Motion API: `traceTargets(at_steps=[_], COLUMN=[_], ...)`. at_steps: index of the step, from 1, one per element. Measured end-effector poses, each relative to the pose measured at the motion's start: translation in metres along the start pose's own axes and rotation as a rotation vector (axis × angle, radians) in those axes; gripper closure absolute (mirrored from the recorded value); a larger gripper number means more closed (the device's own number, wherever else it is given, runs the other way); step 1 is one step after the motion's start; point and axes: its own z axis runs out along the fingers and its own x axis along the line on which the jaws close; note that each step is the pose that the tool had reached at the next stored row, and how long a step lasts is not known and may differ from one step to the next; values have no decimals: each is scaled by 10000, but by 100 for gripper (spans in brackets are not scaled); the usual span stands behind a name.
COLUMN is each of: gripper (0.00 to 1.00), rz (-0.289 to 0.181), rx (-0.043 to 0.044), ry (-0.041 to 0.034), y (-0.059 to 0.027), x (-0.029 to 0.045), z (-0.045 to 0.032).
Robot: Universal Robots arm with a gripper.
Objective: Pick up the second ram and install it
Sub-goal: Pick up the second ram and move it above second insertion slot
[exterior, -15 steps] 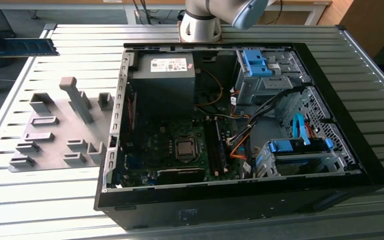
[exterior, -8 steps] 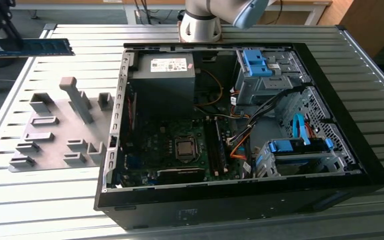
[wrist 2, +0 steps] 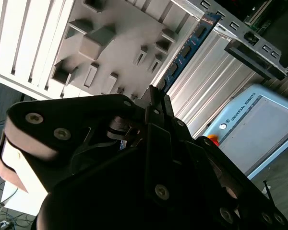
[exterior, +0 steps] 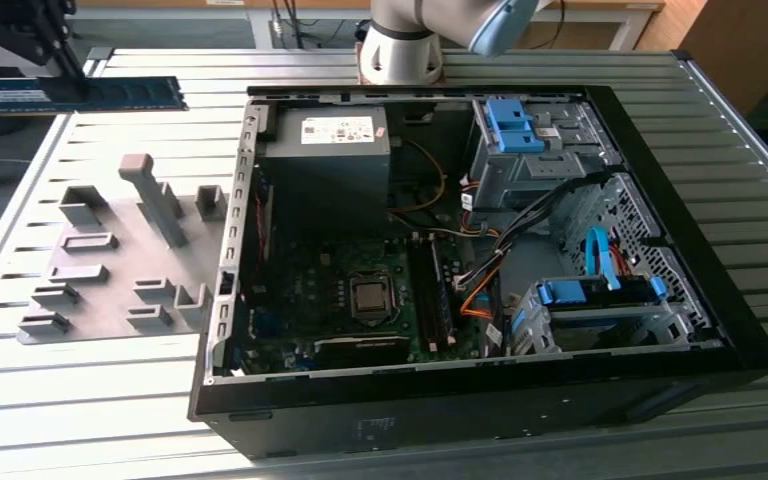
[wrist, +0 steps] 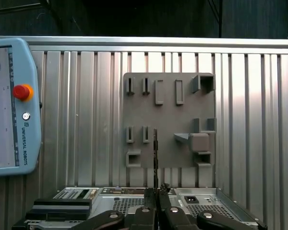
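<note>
**Ram held aloft in the claw**

The second ram (exterior: 80,95) hangs level in the air, pinched near its middle by the clenched claw (exterior: 59,78). It is above the slatted surface (exterior: 758,200), beyond the grey fixture plate (exterior: 117,225). The open computer case (exterior: 491,410) lies to the exterior view's right of it.

Open computer case (exterior: 424,420) lies beside grey fixture plate (exterior: 131,265).

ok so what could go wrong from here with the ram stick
The gripper holds the ram stick in the air by a narrow pinch, so it might tilt or slip. The case wall stands between it and the memory slots; the stick could clip it. Loose cables beside the slots could snag.
</note>
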Motion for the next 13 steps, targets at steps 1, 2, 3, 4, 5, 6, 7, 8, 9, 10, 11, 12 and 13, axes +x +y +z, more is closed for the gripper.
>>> traceTargets(at_steps=[1, 2, 3, 4, 5, 6, 7, 8, 9, 10, 11, 12, 13], gripper=[86, 86, 86, 86, 86, 86, 86, 86, 86, 86, 86, 86, 86], rz=[0, -1, 1, 1, 1, 0, 0, 0, 1, 1, 0, 0, 0], rx=[1, 0, 0, 0, 1, 0, 0, 0, 0, 0, 1, 1, 0], ry=[-1, 0, 0, 0, 0, 0, 0, 1, 0, 0, 0, 0, 0], y=[-39, -80, -120, -160, -201, -242, -283, -328, -370, -412, -451, -487, -520], x=[0, 0, -1, -1, -1, -1, -2, -2, -2, -3, -3, -3, -3], z=[0, -2, -3, -3, -4, -5, -6, -7, -8, -9, -9, -10, -10])
